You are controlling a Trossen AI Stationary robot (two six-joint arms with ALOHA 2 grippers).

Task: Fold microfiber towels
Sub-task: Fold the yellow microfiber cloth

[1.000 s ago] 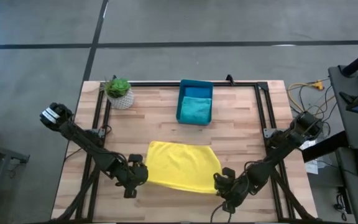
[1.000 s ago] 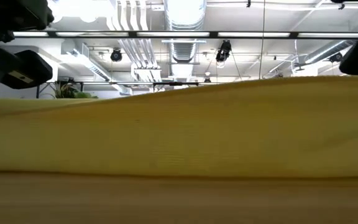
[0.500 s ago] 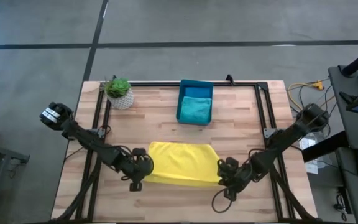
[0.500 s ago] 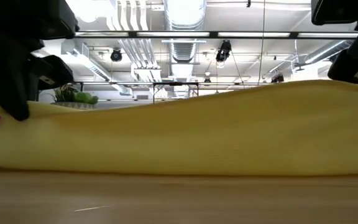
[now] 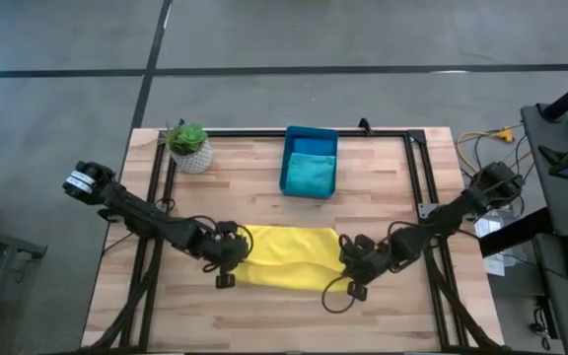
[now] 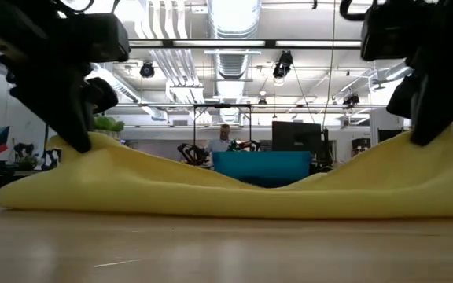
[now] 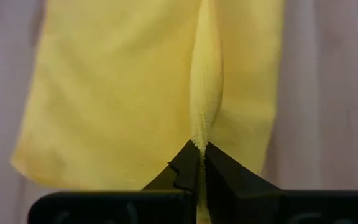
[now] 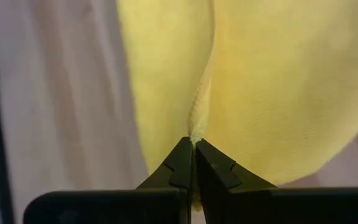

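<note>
The yellow towel [image 5: 286,257] lies on the wooden table [image 5: 383,197], in the half near the front edge, folded into a long band that runs between the two arms; the left gripper [image 5: 228,250] is at the left end of the band and its fingers are clenched on a thin ridge of the yellow cloth, as the left wrist view shows [image 7: 199,163]; the right gripper [image 5: 349,258] is at the right end and is also clenched on a pinched ridge of the same towel [image 8: 193,155]; in the low view both ends of the towel [image 6: 234,192] are lifted into small peaks under the dark grippers, and the middle part hangs lower and rests on the table; behind this low middle the blue bin [image 6: 262,167] is visible; from above, the bin [image 5: 289,170] stands near the back edge of the table, well apart from the yellow towel, and it holds a teal towel [image 5: 310,176]; a small potted plant [image 5: 187,143] stands at the back left of the table, to the left of the bin.
</note>
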